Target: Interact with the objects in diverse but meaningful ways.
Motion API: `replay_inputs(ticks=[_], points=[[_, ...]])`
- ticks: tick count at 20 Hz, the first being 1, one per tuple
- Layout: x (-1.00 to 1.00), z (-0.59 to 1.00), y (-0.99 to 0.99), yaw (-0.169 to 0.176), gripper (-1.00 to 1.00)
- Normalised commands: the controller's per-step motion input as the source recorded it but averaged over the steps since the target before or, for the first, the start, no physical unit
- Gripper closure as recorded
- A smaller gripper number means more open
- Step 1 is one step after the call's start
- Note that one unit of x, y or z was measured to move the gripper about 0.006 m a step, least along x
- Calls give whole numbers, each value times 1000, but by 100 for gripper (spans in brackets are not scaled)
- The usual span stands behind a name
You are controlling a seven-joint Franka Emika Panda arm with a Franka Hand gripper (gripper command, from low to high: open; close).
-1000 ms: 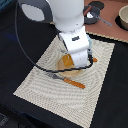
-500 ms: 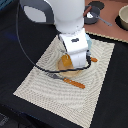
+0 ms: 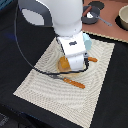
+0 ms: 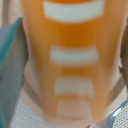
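Note:
The yellow-orange bread loaf (image 4: 72, 60) fills the wrist view, blurred and very close, its pale score marks running across it. In the exterior view the loaf (image 3: 63, 63) is held between my gripper's fingers over the striped placemat (image 3: 45, 75), and the white hand of my gripper (image 3: 75, 54) stands low directly over it. The hand hides the fingertips, but the jaws are closed on the loaf. The pale blue carton (image 3: 86, 41) stands just behind the hand. The sausage and the small white piece are in the grey pot.
An orange-handled fork (image 3: 74, 83) lies on the mat in front of the loaf. Another orange handle (image 3: 92, 59) sticks out on the exterior view's right of the hand. A grey pot (image 3: 92, 14) and a bowl (image 3: 123, 18) sit on the brown board behind.

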Motion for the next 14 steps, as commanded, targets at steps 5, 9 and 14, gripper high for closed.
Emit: replay_inputs(ticks=[5, 9, 14], points=[[172, 565, 286, 2, -100], [407, 821, 465, 0, -100], [593, 540, 637, 0, -100]])
